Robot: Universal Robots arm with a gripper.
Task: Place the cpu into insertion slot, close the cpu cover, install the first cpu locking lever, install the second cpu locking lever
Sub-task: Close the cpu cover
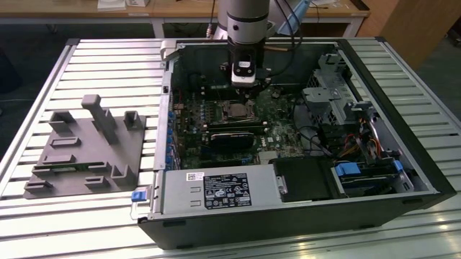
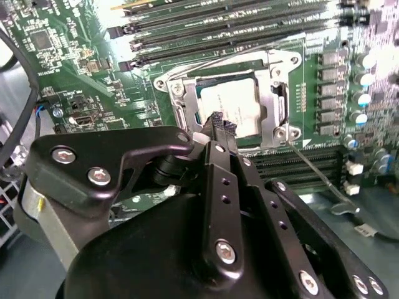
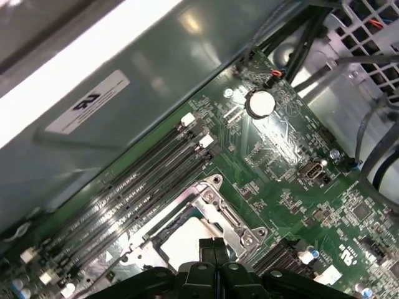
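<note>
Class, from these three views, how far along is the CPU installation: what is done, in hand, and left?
Done: the cpu sits in the insertion slot, and the cpu cover looks lowered over it. In hand: the shut gripper is at the cover's edge. Left: one wire locking lever juts free beside the socket, so the latching looks undone.

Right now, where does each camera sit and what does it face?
Exterior view: off the arm, looking down into the open computer case; the arm and gripper show.
Second wrist view: on the wrist, looking along the gripper at the cpu inside the cpu cover; jaws shut.
First wrist view: on the wrist, looking past the gripper tip across the memory slots.
Both wrist views share gripper, cpu cover and memory slots.
</note>
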